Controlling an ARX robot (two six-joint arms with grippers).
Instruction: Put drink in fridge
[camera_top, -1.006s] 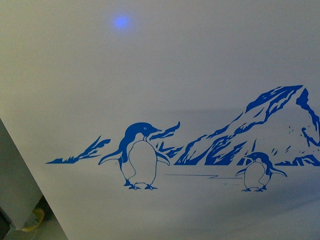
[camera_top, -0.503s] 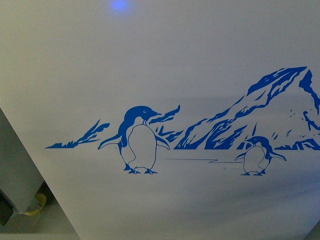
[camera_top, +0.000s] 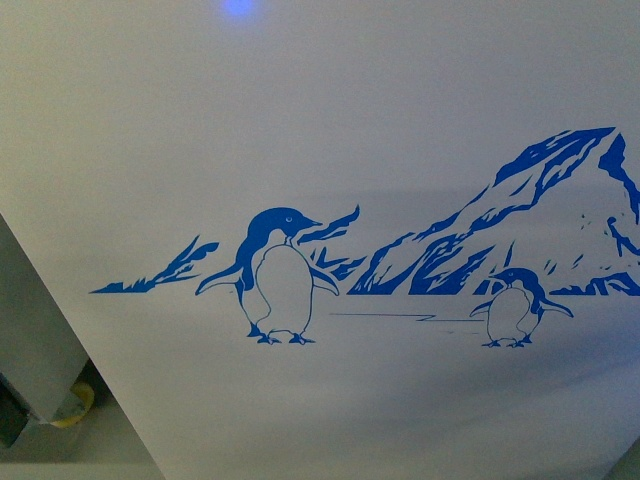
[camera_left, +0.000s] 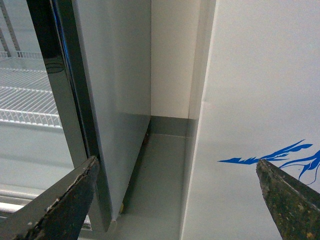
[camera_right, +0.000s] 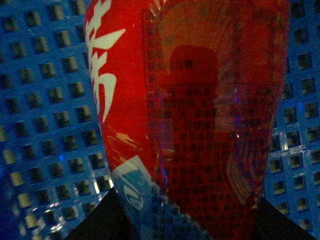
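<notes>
The right gripper (camera_right: 187, 225) pinches the red drink (camera_right: 200, 100); the left gripper (camera_left: 175, 200) hangs spread, empty. The fridge (camera_top: 400, 150) wall fills the front view, grey cabinet (camera_top: 30, 340) at 8 o'clock. Lifting this close, an arm may clip that wall.

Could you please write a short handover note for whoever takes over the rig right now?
Left gripper: open and empty, facing the gap between the grey cabinet and the fridge.
Right gripper: shut on the drink, red-labelled, in front of a blue perforated surface.
Front view: only the fridge wall with its penguin decal, close up; the lid is out of view.
Done: drink grasped.
Left: get to the lid, open it if shut, set the drink inside.
</notes>
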